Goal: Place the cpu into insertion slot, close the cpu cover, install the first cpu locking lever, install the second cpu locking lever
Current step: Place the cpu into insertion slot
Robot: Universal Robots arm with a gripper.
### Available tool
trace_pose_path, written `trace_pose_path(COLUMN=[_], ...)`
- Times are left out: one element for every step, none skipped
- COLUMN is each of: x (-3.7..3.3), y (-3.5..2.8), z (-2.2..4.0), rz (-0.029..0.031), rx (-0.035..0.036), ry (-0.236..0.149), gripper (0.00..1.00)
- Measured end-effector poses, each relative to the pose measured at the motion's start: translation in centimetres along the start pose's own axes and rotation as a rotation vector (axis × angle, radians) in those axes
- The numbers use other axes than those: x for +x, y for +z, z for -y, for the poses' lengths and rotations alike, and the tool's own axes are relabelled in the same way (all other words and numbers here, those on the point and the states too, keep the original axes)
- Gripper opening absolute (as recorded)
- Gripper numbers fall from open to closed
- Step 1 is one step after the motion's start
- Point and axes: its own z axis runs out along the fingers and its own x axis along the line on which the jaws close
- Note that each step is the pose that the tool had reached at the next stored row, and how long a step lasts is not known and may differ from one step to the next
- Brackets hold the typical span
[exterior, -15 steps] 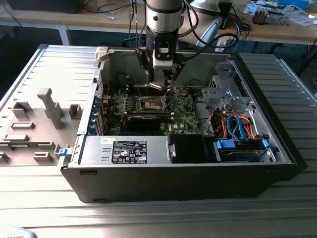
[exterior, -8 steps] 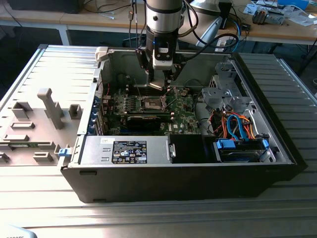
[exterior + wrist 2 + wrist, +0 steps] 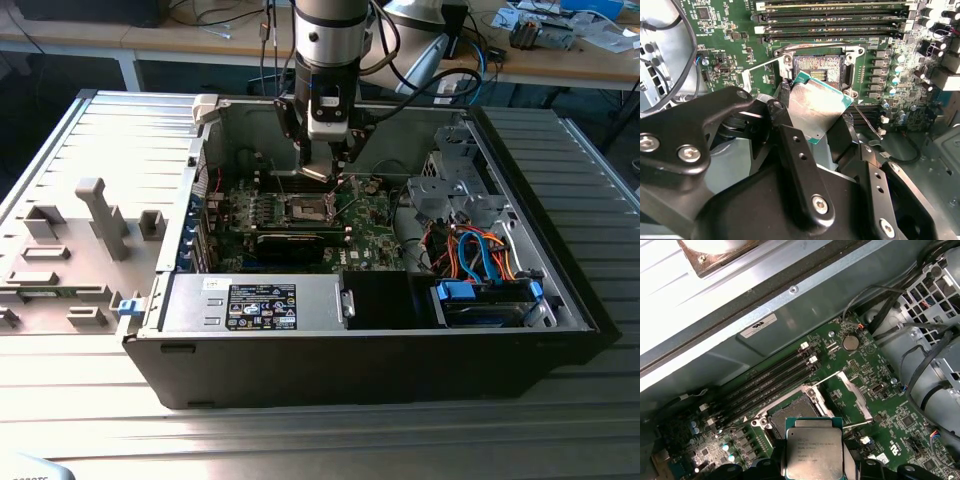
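1. Step in hand, by my reading: the first one, placing the cpu [image 3: 815, 107] into the insertion slot [image 3: 817, 67]. The slot's dark centre is lying bare, so nothing is seated yet.
2. The jaws are gripping the cpu by two opposite edges and carrying it near the slot. I cannot tell whether a corner is touching the rim.
3. In the exterior view, the arm [image 3: 325, 40] is reaching down into the open computer case [image 3: 350, 375] lying on the counter [image 3: 300, 440]. The jaws are hanging just at 12 o'clock of the slot, and the power-supply box [image 3: 260, 305] is sitting at the slot's 6 o'clock.
4. The cpu cover [image 3: 855, 395] is standing swung open beside the slot, leaving the opening free.
5. Judgement: seating is calling for the chip's edges squared to the silvery rim and the chip held level and let down gently. A skewed drop is risking the contacts.
6. View notes: the second wrist view is giving the grip itself and the chip sitting at an angle to the slot. The first wrist view is giving the chip's metal top and the raised cover. The exterior view is giving the arm's place within the case.
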Motion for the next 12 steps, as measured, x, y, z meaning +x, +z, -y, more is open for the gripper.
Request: trace_pose_path(x=[0.0,0.0,0.0,0.0,0.0,0.0,0.0,0.0,0.0,0.0,0.0,0.0], y=[0.0,0.01,0.01,0.01,0.01,0.02,0.02,0.02,0.02,0.02,0.03,0.03], z=[0.0,0.0,0.0,0.0,0.0,0.0,0.0,0.0,0.0,0.0,0.0,0.0], rz=[0.0001,0.0002,0.0003,0.0003,0.0004,0.0005,0.0006,0.0007,0.0008,0.0009,0.0009,0.001], rx=[0.0,0.0,0.0,0.0,0.0,0.0,0.0001,0.0,0.0,0.0001,0.0001,0.0001], ry=[0.001,0.002,0.003,0.004,0.005,0.007,0.008,0.009,0.01,0.011,0.012,0.013], gripper=[0.54,0.54,0.54,0.54,0.54,0.54,0.54,0.54,0.54,0.54,0.54,0.54])
